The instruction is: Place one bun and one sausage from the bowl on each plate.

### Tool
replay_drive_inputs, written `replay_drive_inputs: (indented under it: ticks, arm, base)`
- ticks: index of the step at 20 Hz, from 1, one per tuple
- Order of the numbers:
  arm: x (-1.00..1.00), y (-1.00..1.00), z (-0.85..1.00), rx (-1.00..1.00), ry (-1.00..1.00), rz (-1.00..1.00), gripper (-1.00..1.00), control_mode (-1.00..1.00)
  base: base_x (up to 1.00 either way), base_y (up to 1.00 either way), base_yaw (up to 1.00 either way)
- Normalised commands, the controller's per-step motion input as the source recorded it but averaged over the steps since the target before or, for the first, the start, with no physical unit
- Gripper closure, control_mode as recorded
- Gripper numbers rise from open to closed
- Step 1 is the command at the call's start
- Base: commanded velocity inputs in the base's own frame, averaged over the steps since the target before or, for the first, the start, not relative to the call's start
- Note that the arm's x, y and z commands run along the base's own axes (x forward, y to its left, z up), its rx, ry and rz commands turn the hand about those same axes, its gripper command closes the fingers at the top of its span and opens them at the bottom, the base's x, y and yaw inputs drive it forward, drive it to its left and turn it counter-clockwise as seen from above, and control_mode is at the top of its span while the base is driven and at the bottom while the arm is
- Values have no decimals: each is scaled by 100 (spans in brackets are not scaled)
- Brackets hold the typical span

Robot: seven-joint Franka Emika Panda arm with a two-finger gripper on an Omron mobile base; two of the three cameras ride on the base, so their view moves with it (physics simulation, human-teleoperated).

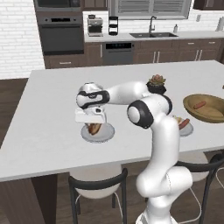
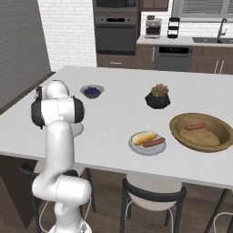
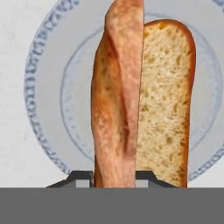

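While clamped on the bun [image 3: 116,100] over the plate [image 3: 48,87], gripper [image 1: 92,124] lowers gently, lets go of it.

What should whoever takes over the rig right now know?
Gripper: shut on a bun, held just above the near-left plate.
That plate has no sausage yet; the bun is not yet released.
Other plate: bun and sausage in place, done.
Wooden bowl, at the right of the island: one sausage lies in it.
Left: lower the held bun onto the plate, open, withdraw, then bring the sausage from the bowl.
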Motion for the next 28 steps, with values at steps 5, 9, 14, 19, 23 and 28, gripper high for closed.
replay_drive_inputs:
  ticks: [5,9,14,19,23,28]
  arm:
    - [41,4,-52,0,2,-2,-100,-100]
    - [12,-24,-8,0,0,-4,-100,-100]
    - [-7,-47,19,1,0,-1,-100,-100]
    - [-21,-13,28,13,-2,0,-100,-100]
    - [-41,0,8,28,-7,3,-100,-100]
    - [-21,0,-14,30,-18,5,-100,-100]
  base:
    - [0,0,0]
    - [0,0,0]
    - [0,0,0]
    - [0,0,0]
    - [0,0,0]
    - [0,0,0]
